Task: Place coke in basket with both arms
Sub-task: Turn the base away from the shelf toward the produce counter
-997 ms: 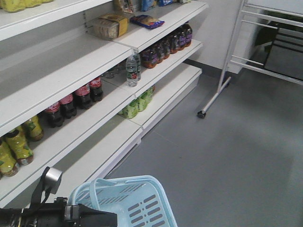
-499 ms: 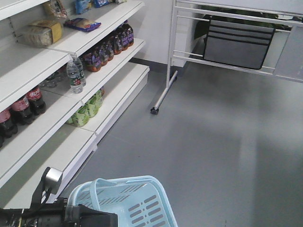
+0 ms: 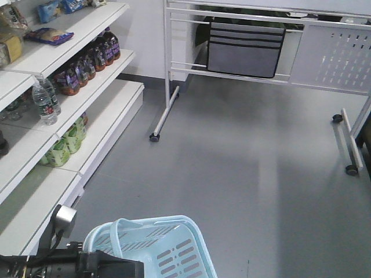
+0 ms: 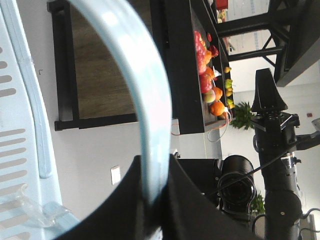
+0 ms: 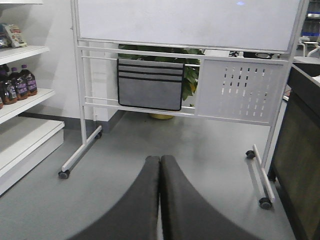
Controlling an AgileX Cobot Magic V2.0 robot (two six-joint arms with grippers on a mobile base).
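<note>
Nearest me, my left gripper [image 4: 152, 172] is clamped on the handle [image 4: 149, 107] of the basket [image 3: 174, 255], my right gripper [image 5: 160, 165] is pressed together, empty, facing the far whiteboard [image 5: 190, 22], and only the edge of a coke bottle shows at the far left; I'd search left, toward the shelves [image 3: 110, 107].

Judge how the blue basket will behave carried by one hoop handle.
Probably light: the basket has thin slotted plastic walls. Pinched only at one handle by the left gripper, it may swing or tilt. That smooth handle could slide in the jaws.
</note>
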